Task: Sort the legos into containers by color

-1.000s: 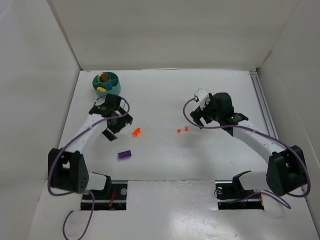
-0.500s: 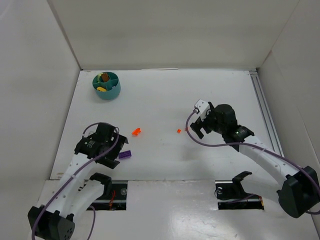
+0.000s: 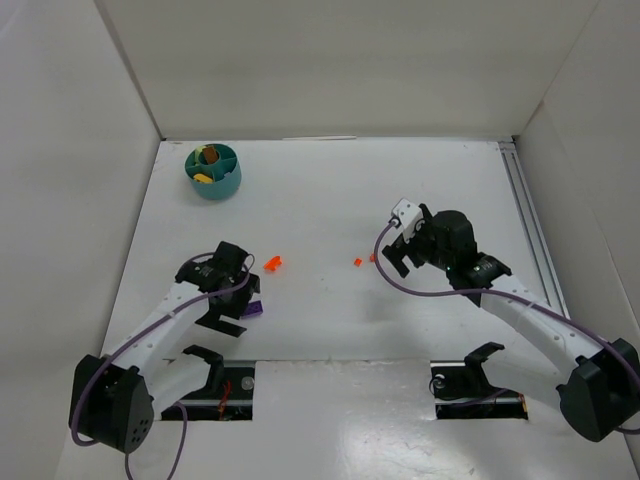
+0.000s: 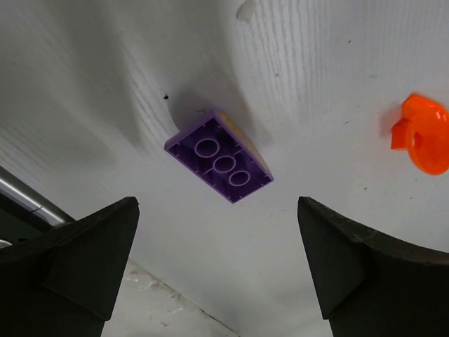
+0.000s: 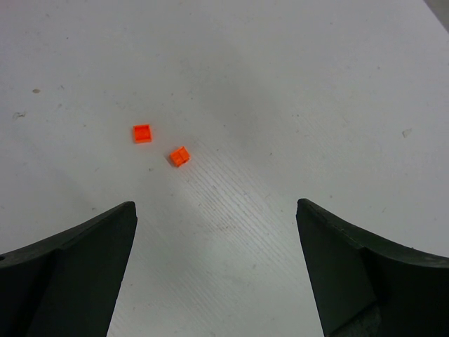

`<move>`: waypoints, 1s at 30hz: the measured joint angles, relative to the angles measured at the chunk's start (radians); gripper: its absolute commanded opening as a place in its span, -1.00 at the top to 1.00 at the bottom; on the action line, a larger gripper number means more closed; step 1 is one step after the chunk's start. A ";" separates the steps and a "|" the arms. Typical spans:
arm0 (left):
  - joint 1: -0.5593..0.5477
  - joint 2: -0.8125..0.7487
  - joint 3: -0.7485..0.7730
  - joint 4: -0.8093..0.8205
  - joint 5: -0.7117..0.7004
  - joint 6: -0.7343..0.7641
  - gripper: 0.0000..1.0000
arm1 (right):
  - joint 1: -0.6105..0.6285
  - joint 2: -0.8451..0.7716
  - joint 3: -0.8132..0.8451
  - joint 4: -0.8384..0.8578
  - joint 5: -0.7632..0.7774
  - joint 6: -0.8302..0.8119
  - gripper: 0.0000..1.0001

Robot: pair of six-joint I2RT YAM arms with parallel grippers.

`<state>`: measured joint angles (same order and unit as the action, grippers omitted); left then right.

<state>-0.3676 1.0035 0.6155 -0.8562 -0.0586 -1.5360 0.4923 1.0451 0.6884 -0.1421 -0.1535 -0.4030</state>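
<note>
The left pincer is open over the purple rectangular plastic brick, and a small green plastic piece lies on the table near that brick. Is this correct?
Not quite. The left pincer is open over the purple rectangular plastic brick, but the small plastic piece near it is bright orange, not green. The left wrist view shows this.

Between the left gripper's (image 4: 217,205) matt black plastic fingers (image 4: 84,246) I saw a purple brick (image 4: 219,166) of smooth plastic with a soft sheen. Off to one side of that gripper lay an orange piece (image 4: 424,142) of brighter, glossier plastic. The desk (image 4: 337,70) under it looked white-painted and matt, with a fine brushed grain and a few dark specks. Ahead of the right gripper (image 5: 216,205), a tiny orange brick (image 5: 142,133) and a second orange brick (image 5: 179,156) looked like smooth plastic on the same grained, matt surface.
</note>
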 measured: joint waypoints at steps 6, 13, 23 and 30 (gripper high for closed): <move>0.000 0.068 -0.019 0.086 -0.037 -0.081 -0.82 | -0.001 0.000 0.000 0.000 0.000 -0.001 -1.00; 0.000 0.204 -0.019 0.125 -0.048 -0.126 -0.25 | -0.010 0.002 0.000 0.000 0.000 0.000 -1.00; 0.000 0.203 -0.018 0.135 -0.084 -0.153 0.65 | -0.019 0.002 0.000 0.000 -0.003 -0.001 -1.00; 0.000 0.207 0.093 0.098 -0.170 -0.122 0.85 | -0.021 0.002 0.000 0.000 -0.004 -0.001 -1.00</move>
<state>-0.3676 1.2106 0.7086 -0.7582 -0.2287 -1.6581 0.4717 1.0470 0.6880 -0.1421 -0.1574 -0.4038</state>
